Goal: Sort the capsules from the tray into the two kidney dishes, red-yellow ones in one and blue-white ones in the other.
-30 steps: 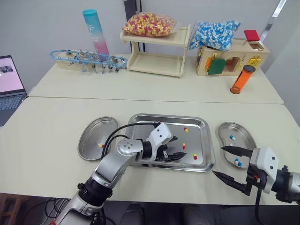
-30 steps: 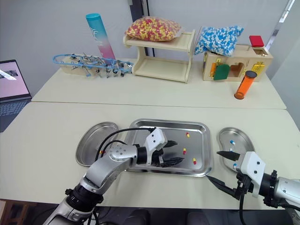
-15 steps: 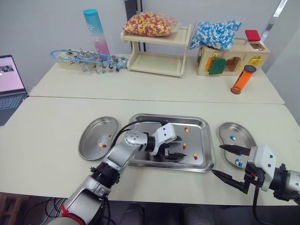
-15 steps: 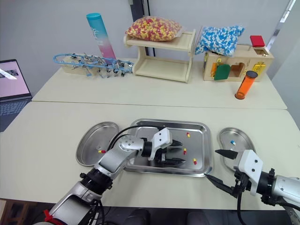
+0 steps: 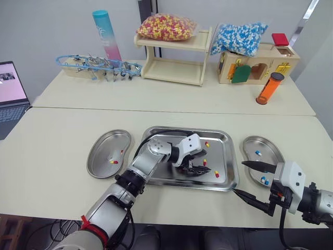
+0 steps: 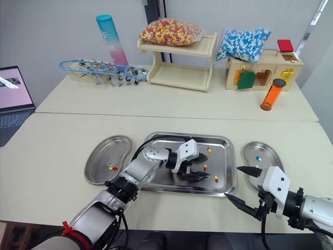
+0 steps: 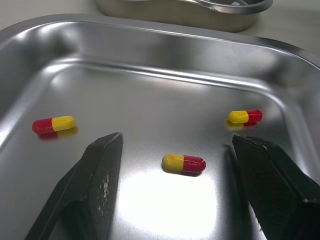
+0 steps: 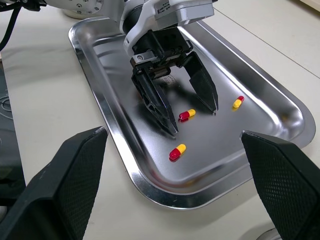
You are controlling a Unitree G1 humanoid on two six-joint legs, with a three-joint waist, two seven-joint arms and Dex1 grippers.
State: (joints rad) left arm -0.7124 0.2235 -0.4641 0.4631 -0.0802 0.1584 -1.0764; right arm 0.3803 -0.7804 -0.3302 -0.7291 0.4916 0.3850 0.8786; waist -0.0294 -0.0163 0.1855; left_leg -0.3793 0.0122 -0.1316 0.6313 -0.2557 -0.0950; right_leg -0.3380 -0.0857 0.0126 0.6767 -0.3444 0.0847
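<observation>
1. steel kidney dish on the left (image 5: 108, 153), oval and shiny, with a lone red-yellow capsule (image 5: 113, 162) inside: drop-off for this pick.
2. in the rectangular steel tray (image 5: 171, 130), left gripper (image 7: 176, 142) spread wide astride the middle red-yellow capsule (image 7: 183, 163); lower, centre, close gently so nothing skids.
3. right gripper (image 5: 239, 177) gaping too, empty, beside the right steel kidney dish (image 5: 270, 148) of blue-white capsules (image 5: 257, 152).

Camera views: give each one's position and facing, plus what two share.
Head eye views: on the head, looking forward and down at the rectangular steel tray; both arms show.
Left wrist view: on the left wrist, looking along the open left gripper at a red-yellow capsule.
Right wrist view: on the right wrist, facing the tray; the right gripper frames it.
Both wrist views share that capsule.
</observation>
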